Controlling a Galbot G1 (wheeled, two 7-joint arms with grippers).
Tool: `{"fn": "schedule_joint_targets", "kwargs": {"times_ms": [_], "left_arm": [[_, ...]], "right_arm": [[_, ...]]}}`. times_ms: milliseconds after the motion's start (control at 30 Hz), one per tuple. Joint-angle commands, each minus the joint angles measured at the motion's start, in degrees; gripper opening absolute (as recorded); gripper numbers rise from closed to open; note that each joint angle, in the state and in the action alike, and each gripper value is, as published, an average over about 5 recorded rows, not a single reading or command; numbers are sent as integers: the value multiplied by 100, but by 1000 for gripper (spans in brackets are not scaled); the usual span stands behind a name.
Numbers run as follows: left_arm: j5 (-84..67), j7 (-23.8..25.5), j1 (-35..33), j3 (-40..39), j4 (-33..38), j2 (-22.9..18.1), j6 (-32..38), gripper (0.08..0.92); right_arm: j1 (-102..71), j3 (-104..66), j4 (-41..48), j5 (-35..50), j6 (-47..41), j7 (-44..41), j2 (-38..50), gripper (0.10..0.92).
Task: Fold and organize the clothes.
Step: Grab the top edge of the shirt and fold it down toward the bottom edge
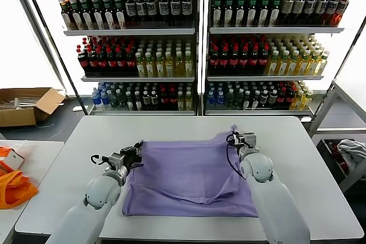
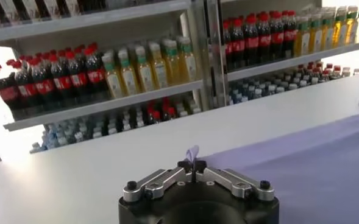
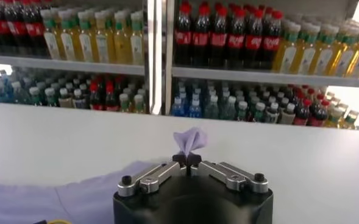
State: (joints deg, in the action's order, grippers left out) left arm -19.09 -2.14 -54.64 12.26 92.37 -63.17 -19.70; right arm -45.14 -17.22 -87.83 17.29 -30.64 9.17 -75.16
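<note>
The clothes, one lavender-purple T-shirt (image 1: 189, 178), lie spread on the white table (image 1: 74, 158) in the head view. My left gripper (image 1: 136, 151) is shut on the shirt's far left corner, and a small tuft of purple fabric (image 2: 192, 152) pokes up between its fingertips. My right gripper (image 1: 239, 137) is shut on the far right corner, where a pinched point of fabric (image 3: 190, 140) stands above its closed jaws. The cloth between the two grippers runs along the far edge; the near edge lies flat by the table's front.
Shelves of bottled drinks (image 1: 194, 44) stand behind the table. An orange fabric bag (image 1: 12, 187) lies on a side table at the left, with a cardboard box (image 1: 26, 106) on the floor behind. A metal rack with pale cloth (image 1: 351, 152) is at the right.
</note>
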Motion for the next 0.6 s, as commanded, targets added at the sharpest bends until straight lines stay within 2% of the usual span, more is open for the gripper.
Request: {"fn": "schedule_joint_targets", "kwargs": {"times_ms": [33,233,600], "left_arm": [[157,13,-707,221,698,-1,116,87],[372,-1,-1309,353,1212,-43,121,87],[672,21,-1936,492,1564,-212,134,87]], "right_arm": [[-921,-240,-1546,-55,-81,134,34,113],[-1983,-544,-2201,-133,-14,221,-2,113],[-2746,-755,-2555,-257,39,424,43,113]]}}
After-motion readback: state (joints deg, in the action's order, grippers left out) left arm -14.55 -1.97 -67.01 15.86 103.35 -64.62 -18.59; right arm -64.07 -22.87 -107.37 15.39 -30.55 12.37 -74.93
